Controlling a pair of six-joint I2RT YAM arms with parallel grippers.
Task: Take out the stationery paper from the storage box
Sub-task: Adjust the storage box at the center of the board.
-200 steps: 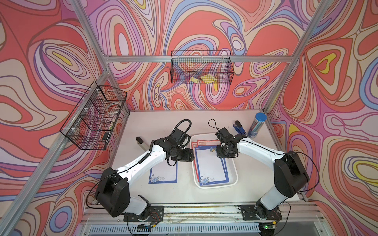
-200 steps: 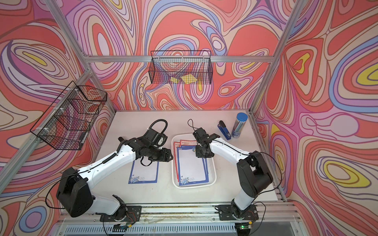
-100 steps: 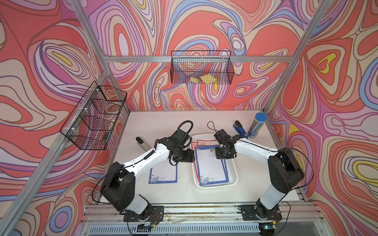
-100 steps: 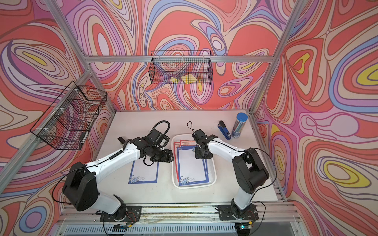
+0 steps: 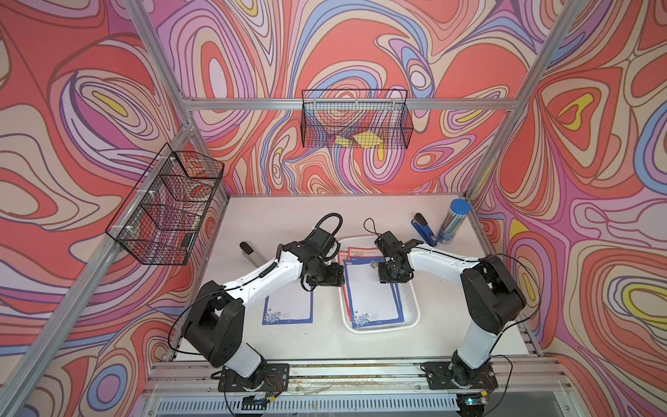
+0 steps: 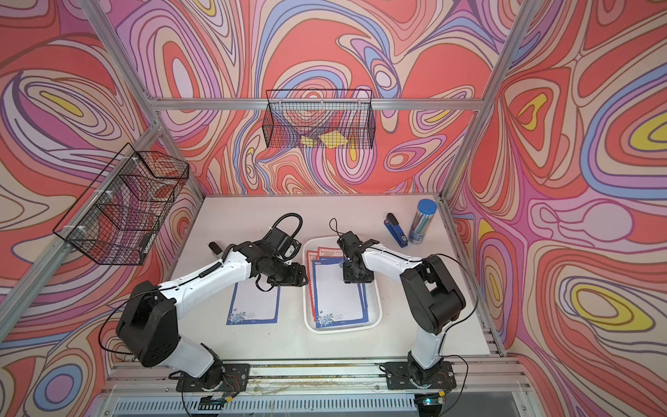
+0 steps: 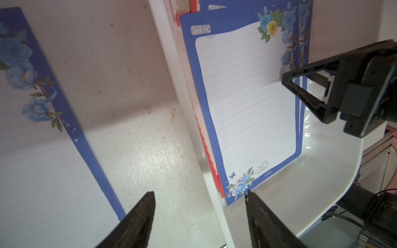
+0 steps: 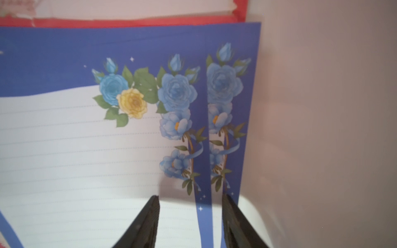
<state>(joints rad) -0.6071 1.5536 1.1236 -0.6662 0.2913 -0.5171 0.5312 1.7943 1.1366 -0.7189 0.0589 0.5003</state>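
Note:
The storage box is a shallow white tray in the middle of the table. A stack of stationery paper lies in it. The top sheet is blue-bordered, and red-bordered sheets peek out at the far end. Another blue-bordered sheet lies flat on the table left of the box. My right gripper is open low inside the box, its fingers astride the top sheet's right border. My left gripper is open and empty just left of the box's rim.
A blue stapler and a blue-capped cylinder stand at the back right. A black-handled tool lies at the left. One wire basket holding yellow paper pieces hangs on the back wall, another on the left wall.
My right gripper's jaws have spread wider over the right edge of the stack. My left gripper has come down a little.

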